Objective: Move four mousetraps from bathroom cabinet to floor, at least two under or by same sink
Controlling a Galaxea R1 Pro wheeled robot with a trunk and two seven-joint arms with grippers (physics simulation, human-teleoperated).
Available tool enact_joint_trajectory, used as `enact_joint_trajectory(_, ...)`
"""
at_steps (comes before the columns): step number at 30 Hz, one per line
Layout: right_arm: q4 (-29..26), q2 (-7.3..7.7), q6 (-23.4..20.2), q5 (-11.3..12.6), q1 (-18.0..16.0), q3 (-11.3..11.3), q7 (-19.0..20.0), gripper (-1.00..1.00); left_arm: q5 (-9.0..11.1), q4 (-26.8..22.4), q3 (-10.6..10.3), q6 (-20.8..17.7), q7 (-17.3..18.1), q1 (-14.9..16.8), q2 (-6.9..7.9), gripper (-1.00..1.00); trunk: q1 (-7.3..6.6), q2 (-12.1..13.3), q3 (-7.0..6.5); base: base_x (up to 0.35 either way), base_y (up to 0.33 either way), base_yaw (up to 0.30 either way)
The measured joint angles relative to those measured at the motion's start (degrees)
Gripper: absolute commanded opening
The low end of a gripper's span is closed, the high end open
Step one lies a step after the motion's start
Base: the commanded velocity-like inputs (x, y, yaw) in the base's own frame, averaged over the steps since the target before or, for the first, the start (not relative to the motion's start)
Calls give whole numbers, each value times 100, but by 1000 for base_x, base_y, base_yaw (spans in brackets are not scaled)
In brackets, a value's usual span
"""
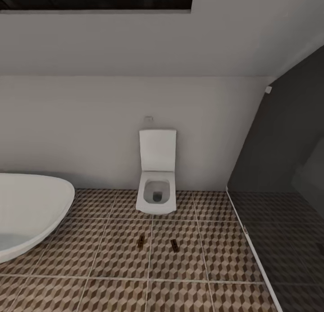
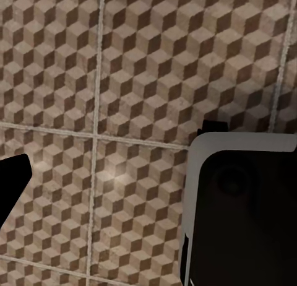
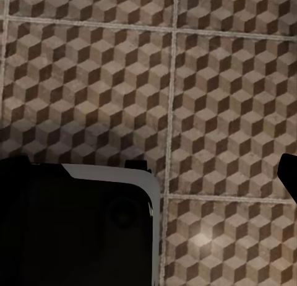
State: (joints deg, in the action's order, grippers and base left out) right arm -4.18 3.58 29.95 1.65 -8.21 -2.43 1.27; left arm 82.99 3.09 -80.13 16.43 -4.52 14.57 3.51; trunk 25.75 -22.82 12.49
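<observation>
The room is a bathroom. The floor has big square tiles with a brown, tan and white cube pattern and pale lines between them. The back wall is plain white. A dark glass panel stands on the right side.

No words or labels can be read anywhere.

One square white toilet stands against the back wall with its lid up. One white oval tub sits at the left.

Two small brown traps lie on the floor in front of the toilet. One trap is a bit left, and the other trap is a bit right. They are near each other but not touching.

Both wrist views look down at the same cube tiles, past dark parts of the robot. You cannot tell if the left gripper or the right gripper is spread or pressed together.
</observation>
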Motion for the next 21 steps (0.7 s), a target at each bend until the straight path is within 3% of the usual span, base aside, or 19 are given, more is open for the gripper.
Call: enact_joint_trajectory(21, 0, -20, 0, 0, 0, 0, 0, 100, 0, 2, 0, 0, 0, 0, 0, 100, 0, 0, -196, 0, 0, 0)
